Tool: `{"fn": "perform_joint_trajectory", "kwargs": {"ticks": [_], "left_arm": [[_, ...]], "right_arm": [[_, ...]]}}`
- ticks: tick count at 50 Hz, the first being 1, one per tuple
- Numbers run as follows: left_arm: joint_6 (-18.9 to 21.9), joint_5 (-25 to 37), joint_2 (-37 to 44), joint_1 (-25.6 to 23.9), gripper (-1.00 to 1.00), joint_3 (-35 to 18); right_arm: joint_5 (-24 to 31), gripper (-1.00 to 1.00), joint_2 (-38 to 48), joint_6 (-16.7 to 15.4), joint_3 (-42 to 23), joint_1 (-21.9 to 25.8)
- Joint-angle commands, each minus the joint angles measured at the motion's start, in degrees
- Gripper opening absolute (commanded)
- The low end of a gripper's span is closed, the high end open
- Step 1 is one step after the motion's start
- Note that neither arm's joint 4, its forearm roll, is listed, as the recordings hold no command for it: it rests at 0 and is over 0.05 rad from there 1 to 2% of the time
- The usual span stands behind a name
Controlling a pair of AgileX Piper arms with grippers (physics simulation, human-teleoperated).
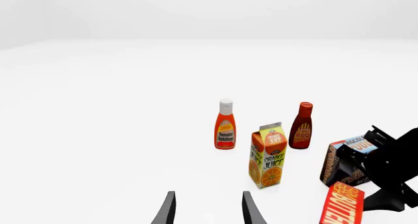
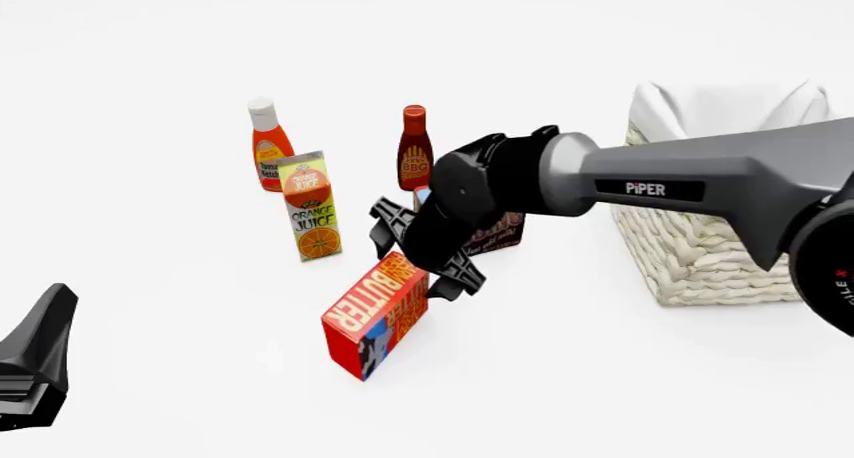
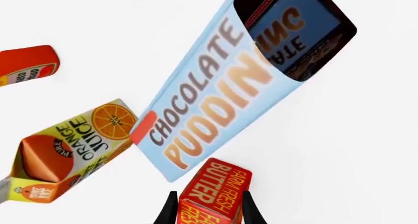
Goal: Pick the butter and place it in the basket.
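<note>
Seen from the front: butter (image 2: 375, 315) tilted on the white counter (image 2: 160, 308), top end touching the right pincer (image 2: 430, 268), well left of the basket (image 2: 707, 228). Confirmed only in the right wrist view: fingers (image 3: 168, 210) straddling the butter's (image 3: 212, 194) end, apparently clenched on it, with the chocolate pudding box (image 3: 222, 92) just beyond. Mostly hidden behind the arm in front view: that same box (image 2: 491, 233). Shown in the left wrist view alone: left pincer (image 1: 207, 209) released, holding nothing. Standing farther back: orange juice carton (image 2: 311, 207), ketchup bottle (image 2: 270, 144), BBQ bottle (image 2: 415, 148).
</note>
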Motion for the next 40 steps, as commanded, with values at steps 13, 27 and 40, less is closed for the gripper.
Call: {"fn": "perform_joint_trajectory", "kwargs": {"ticks": [13, 27, 40], "left_arm": [[0.0, 0.0, 0.0, 0.0, 1.0, 0.0], [0.0, 0.0, 0.0, 0.0, 1.0, 0.0], [0.0, 0.0, 0.0, 0.0, 1.0, 0.0]], "right_arm": [[1.5, -1.0, -3.2, 2.1, 2.3, 2.5], [1.5, -1.0, -6.5, 1.4, 4.7, 2.9], [2.0, -1.0, -10.4, 0.0, 6.2, 3.3]]}}
